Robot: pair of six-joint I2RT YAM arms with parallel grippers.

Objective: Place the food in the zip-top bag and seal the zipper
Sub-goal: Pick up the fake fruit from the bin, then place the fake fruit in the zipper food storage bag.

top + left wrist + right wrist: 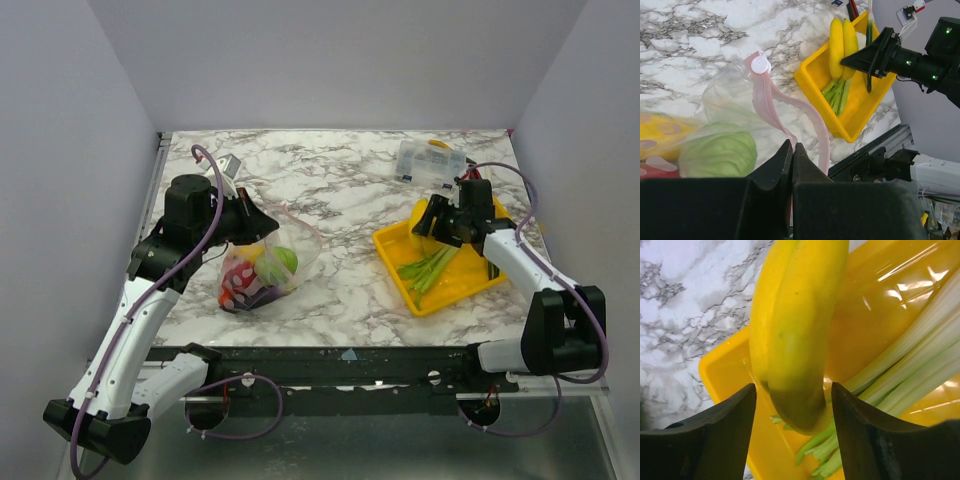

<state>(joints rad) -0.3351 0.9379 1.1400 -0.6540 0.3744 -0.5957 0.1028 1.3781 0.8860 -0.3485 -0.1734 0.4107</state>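
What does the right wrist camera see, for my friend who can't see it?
The right end effector, open, has one dark finger on each side of the yellow bananas. The bananas lie over green stalks in a yellow tray on a marble table.

1. The bananas (795,315) run off the top edge of the right wrist view.
2. The zipper (761,95) disappears between the pinched fingers of the left gripper (793,150).
3. That gripper's body hides the lower part of the round green one (720,150).
4. What the clear compartment box (430,160) holds is too small to tell.
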